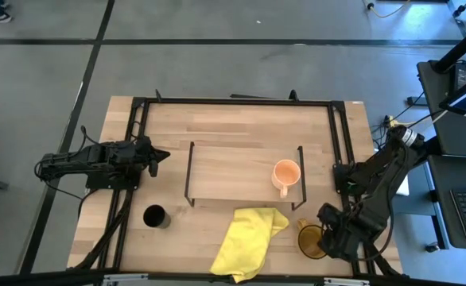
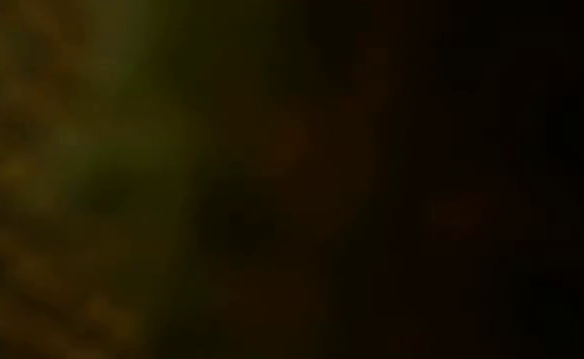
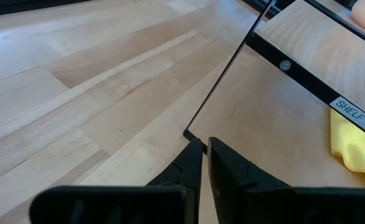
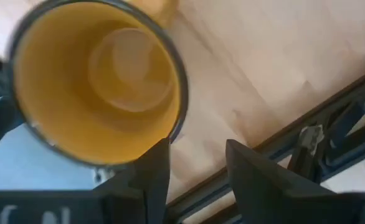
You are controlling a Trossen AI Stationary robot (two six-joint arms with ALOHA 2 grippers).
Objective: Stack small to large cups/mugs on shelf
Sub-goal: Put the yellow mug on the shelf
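Observation:
The peach-orange mug (image 1: 285, 173) stands upright on the right part of the shelf (image 1: 233, 171). The small black cup (image 1: 155, 216) stands on the table in front of the shelf's left end. The amber mug (image 1: 311, 241) stands upright on the table near its front right corner and fills the upper left part of the right wrist view (image 4: 98, 84). My right gripper (image 1: 324, 228) (image 4: 198, 146) is open right over the mug's right side, with nothing between its fingers. My left gripper (image 1: 160, 156) (image 3: 204, 146) is shut and empty, left of the shelf. My right gripper has one finger (image 4: 154, 168) right beside the amber mug's rim (image 4: 173, 134). I cannot tell whether it touches the rim.
A crumpled yellow cloth (image 1: 249, 238) lies on the table in front of the shelf, between the black cup and the amber mug. A black metal frame (image 1: 241, 102) runs along the table's edges. The low view is dark and shows nothing.

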